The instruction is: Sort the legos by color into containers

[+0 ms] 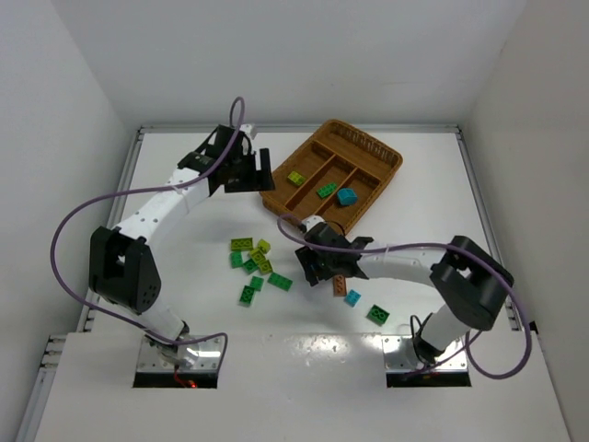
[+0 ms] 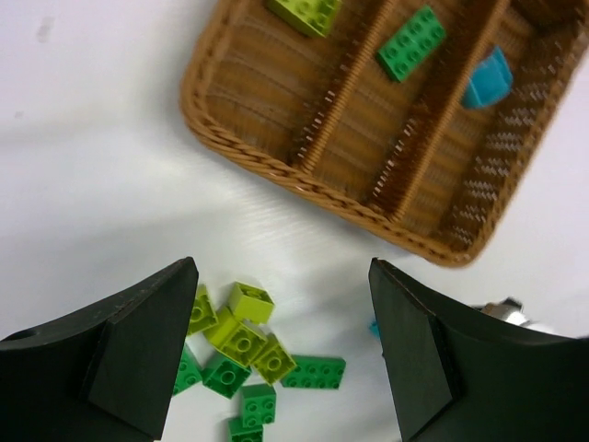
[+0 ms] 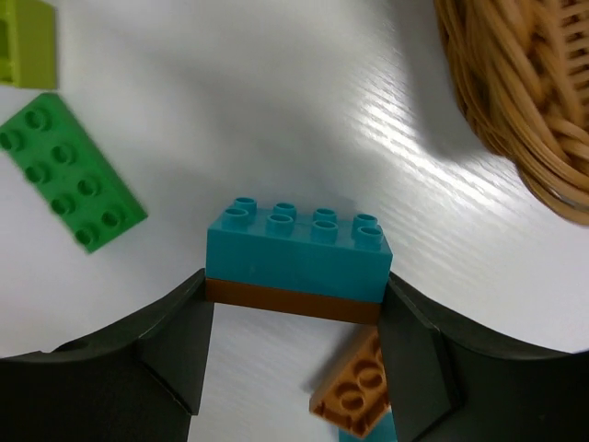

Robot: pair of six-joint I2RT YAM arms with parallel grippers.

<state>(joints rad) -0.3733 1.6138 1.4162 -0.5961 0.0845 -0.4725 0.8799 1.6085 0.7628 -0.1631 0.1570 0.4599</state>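
Barely begun: three bricks (image 1: 326, 190) in tray (image 1: 373, 147) upper right, loose bricks (image 1: 253, 262) mid-frame, right end effector (image 3: 294, 281) pinching a blue brick (image 3: 299, 249), left end effector (image 2: 283, 276) spread.

Two arms (image 1: 156, 207), one tray (image 1: 366, 140), roughly fifteen legos (image 1: 280, 282).

The white worktop (image 1: 184, 207) bore a wicker tray (image 2: 241, 147). Nearer than the tray lay green and lime bricks (image 1: 279, 282), an orange brick (image 1: 340, 284), a cyan brick (image 1: 352, 297) and a lone green brick (image 1: 377, 315).
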